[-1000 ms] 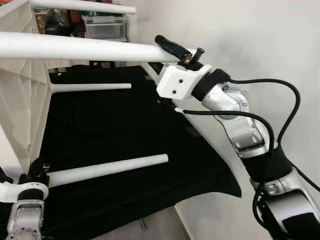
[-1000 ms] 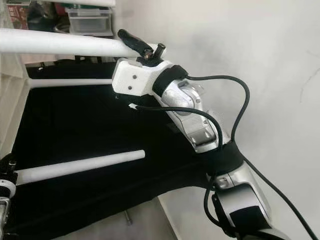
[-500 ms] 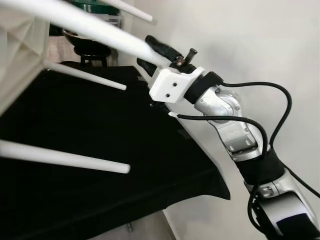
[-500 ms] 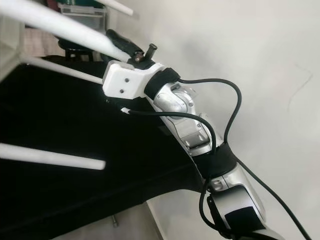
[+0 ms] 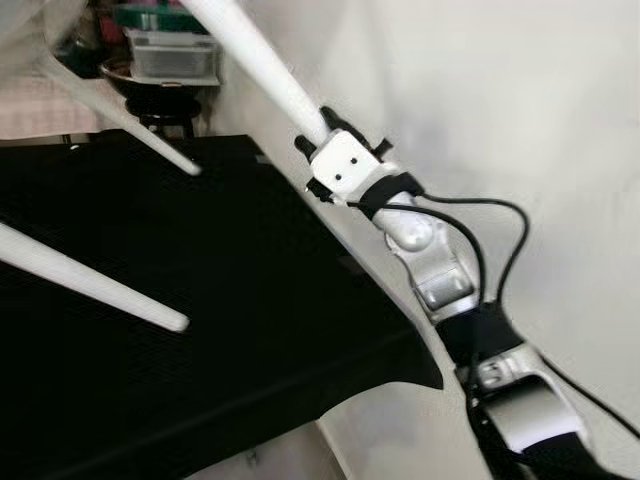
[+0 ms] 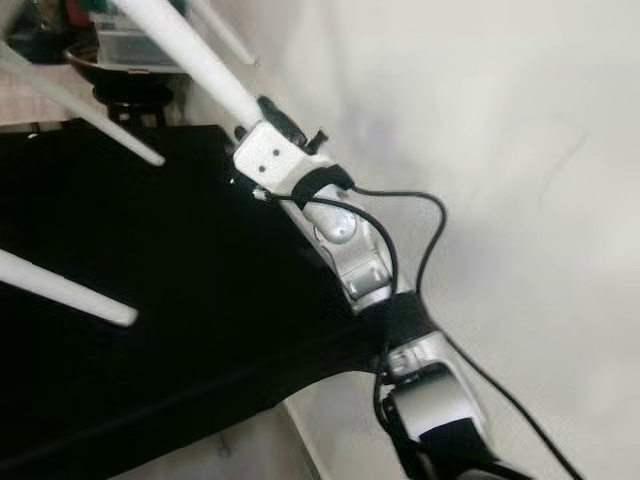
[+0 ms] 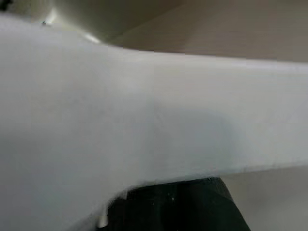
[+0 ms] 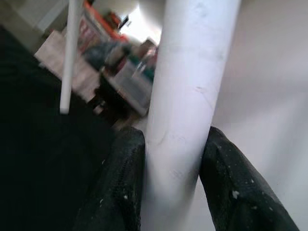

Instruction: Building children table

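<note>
Where clamped, smooth white table leg

White table legs, black cloth, pale wall.

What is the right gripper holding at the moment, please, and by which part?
The right gripper is clamped on a white table leg, near the leg's free end, with one finger on each side.
</note>
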{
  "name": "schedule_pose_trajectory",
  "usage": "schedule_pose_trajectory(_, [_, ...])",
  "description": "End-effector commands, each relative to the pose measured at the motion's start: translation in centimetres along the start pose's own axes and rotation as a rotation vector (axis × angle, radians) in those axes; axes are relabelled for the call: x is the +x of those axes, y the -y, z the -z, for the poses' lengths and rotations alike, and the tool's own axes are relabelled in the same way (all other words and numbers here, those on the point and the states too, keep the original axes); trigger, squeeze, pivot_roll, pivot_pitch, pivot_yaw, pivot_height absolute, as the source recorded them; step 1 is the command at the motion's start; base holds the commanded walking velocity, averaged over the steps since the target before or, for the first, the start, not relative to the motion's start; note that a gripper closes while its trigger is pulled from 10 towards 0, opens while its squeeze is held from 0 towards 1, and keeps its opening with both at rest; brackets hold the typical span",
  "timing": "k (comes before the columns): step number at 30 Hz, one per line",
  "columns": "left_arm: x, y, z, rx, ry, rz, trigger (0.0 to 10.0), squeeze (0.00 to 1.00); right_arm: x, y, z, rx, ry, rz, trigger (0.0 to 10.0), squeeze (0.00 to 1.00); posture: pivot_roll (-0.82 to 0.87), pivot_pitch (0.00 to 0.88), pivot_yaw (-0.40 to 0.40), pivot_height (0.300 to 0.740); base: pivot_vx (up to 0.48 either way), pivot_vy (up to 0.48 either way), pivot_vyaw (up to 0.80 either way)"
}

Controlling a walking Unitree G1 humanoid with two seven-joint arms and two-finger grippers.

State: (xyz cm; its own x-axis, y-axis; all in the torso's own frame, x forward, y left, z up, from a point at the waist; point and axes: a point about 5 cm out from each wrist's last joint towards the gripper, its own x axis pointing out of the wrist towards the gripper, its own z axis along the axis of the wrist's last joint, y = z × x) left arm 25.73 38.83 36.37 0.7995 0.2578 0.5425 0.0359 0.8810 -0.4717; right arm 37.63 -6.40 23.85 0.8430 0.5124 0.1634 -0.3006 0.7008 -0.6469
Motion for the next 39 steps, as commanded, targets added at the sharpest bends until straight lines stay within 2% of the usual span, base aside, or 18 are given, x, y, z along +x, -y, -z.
schedule_pose_trajectory(1, [0.5,2.5,-5.2,0.054,0.178,0.088,10.0,0.00,-2.5,-3.1,7.7,-0.021,-0.381,-0.157,0.0,0.00,-0.10,0.000,-0.066,0.740,0.000,0.000,0.00])
schedule_pose_trajectory(9, [1.9,5.9,-5.6,0.073,0.142,0.212,10.0,0.00,-1.2,-4.9,7.5,0.095,-0.431,-0.169,0.0,0.00,-0.08,0.000,-0.053,0.740,0.000,0.000,0.00])
schedule_pose_trajectory(13, [2.5,7.2,-2.9,0.051,0.023,0.268,10.0,0.00,-0.8,-6.8,7.7,0.240,-0.500,-0.208,0.0,0.00,-0.08,0.000,-0.049,0.740,0.000,0.000,0.00])
schedule_pose_trajectory(15, [2.4,7.3,-2.0,0.047,-0.010,0.275,10.0,0.00,-0.9,-7.1,7.8,0.236,-0.510,-0.217,0.0,0.00,-0.08,0.000,-0.050,0.740,0.000,0.000,0.00])
schedule_pose_trajectory(16, [2.0,7.5,0.1,0.033,-0.082,0.291,10.0,0.00,-0.9,-7.5,7.9,0.247,-0.526,-0.228,0.0,0.00,-0.09,0.006,-0.043,0.740,0.000,0.000,0.00])
schedule_pose_trajectory(21, [1.3,7.7,2.7,0.018,-0.167,0.309,10.0,0.00,-0.9,-7.8,8.0,0.284,-0.545,-0.238,0.0,0.00,-0.09,0.010,-0.045,0.740,0.000,0.000,0.00])
schedule_pose_trajectory(22, [0.8,7.8,3.9,0.019,-0.202,0.314,10.0,0.00,-0.9,-7.8,8.0,0.293,-0.555,-0.224,10.0,0.00,-0.10,0.014,-0.046,0.740,0.000,0.000,0.00])
schedule_pose_trajectory(23, [-0.2,8.0,6.1,0.032,-0.269,0.330,10.0,0.80,-0.8,-7.5,7.9,0.321,-0.543,-0.204,10.0,1.00,-0.11,0.016,-0.046,0.740,0.000,0.000,0.00])
schedule_pose_trajectory(26, [-0.8,8.1,7.2,0.033,-0.297,0.336,10.0,0.80,-0.6,-7.3,7.6,0.355,-0.523,-0.199,10.0,1.00,-0.11,0.016,-0.046,0.740,0.000,0.000,0.00])
schedule_pose_trajectory(27, [-1.5,8.2,8.2,0.027,-0.327,0.348,10.0,1.00,-0.4,-7.0,7.4,0.391,-0.499,-0.186,10.0,1.00,-0.12,0.018,-0.045,0.740,0.000,0.000,0.00])
schedule_pose_trajectory(28, [-1.5,8.2,8.2,0.027,-0.327,0.348,10.0,1.00,-0.4,-7.0,7.4,0.391,-0.499,-0.186,10.0,1.00,-0.12,0.018,-0.045,0.740,0.000,0.000,0.00])
schedule_pose_trajectory(32, [-4.2,9.0,11.1,0.063,-0.398,0.391,10.0,1.00,-0.8,-6.0,7.2,0.486,-0.389,-0.169,10.0,1.00,-0.15,0.019,-0.048,0.740,0.000,0.000,0.00])
schedule_pose_trajectory(33, [-5.3,9.2,12.0,0.094,-0.422,0.409,10.0,1.00,-1.4,-5.8,7.4,0.508,-0.352,-0.185,10.0,1.00,-0.15,0.019,-0.047,0.740,0.000,0.000,0.00])
schedule_pose_trajectory(34, [-5.3,9.2,12.0,0.094,-0.422,0.409,10.0,1.00,-1.4,-5.8,7.4,0.508,-0.352,-0.185,10.0,1.00,-0.15,0.019,-0.047,0.740,0.000,0.000,0.00])
schedule_pose_trajectory(36, [-7.4,9.4,13.6,0.175,-0.478,0.441,10.0,1.00,-3.2,-6.0,7.8,0.530,-0.297,-0.223,10.0,1.00,-0.16,0.021,-0.048,0.740,0.000,0.000,0.00])
schedule_pose_trajectory(37, [-7.4,9.4,13.6,0.175,-0.478,0.441,10.0,1.00,-3.2,-6.0,7.8,0.530,-0.297,-0.223,10.0,1.00,-0.16,0.021,-0.048,0.740,0.000,0.000,0.00])
schedule_pose_trajectory(38, [-8.8,9.3,14.8,0.215,-0.519,0.437,10.0,1.00,-4.4,-6.3,7.9,0.534,-0.271,-0.236,10.0,1.00,-0.17,0.021,-0.043,0.740,0.000,0.000,0.00])
schedule_pose_trajectory(39, [-8.8,9.3,14.8,0.215,-0.519,0.437,10.0,1.00,-4.4,-6.3,7.9,0.534,-0.271,-0.236,10.0,1.00,-0.17,0.021,-0.043,0.740,0.000,0.000,0.00])
